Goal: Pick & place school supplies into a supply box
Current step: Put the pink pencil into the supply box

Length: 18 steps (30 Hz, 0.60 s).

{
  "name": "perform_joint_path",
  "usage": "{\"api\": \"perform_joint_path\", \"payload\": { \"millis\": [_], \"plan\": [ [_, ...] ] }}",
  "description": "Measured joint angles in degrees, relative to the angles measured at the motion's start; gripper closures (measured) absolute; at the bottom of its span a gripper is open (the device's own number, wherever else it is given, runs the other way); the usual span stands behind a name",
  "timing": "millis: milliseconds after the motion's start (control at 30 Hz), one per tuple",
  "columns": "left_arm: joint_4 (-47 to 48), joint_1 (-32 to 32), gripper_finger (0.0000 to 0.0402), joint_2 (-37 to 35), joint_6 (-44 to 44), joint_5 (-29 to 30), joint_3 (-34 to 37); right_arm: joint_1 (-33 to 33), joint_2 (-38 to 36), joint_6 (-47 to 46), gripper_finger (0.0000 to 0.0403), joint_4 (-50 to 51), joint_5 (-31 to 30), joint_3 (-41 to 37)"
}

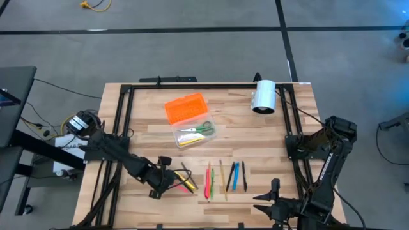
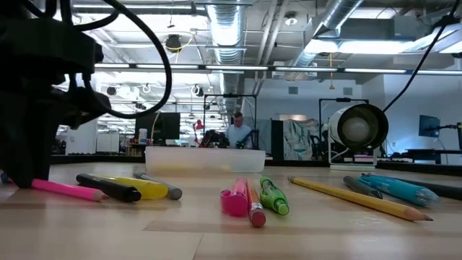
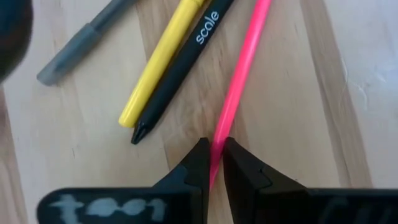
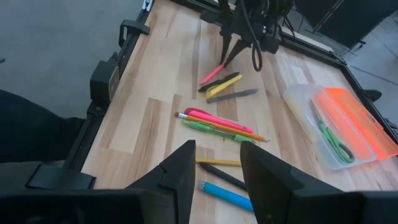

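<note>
A: Pink pen status?
B: Left gripper is pinching 1 end between both fingers; the long axis is running straight ahead of the fingertips, flat on the table.
A: Supply box?
B: Lying beyond the fingertips, lid off. Right gripper is waiting, fingers spread, farther off.

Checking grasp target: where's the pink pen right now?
The pink pen lies on the table's front left in the high view, pinched at one end by the left hand, beside the black pen and yellow pen.
</note>
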State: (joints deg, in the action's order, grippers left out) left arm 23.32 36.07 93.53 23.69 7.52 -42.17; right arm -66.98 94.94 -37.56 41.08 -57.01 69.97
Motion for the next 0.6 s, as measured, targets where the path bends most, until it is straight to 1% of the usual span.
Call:
{"api": "perform_joint_path", "payload": {
  "millis": [167, 333, 600],
  "plan": [
    [0.64, 0.95, 0.0381, -0.3, 1.67, 0.64, 0.04, 0.0, 0.0, 0.0, 0.0283, 0.0, 0.0, 0.0],
    [-1.42, 0.79, 0.0381, -0.32, 1.56, 0.96, 0.22, 0.0, 0.0, 0.0, 0.0283, 0.0, -0.02, 0.02],
    [-1.74, 0.76, 0.0368, -0.1, 0.85, 1.15, -1.31, 0.0, 0.0, 0.0, 0.0283, 0.0, -0.02, 0.02]
  ]
}}
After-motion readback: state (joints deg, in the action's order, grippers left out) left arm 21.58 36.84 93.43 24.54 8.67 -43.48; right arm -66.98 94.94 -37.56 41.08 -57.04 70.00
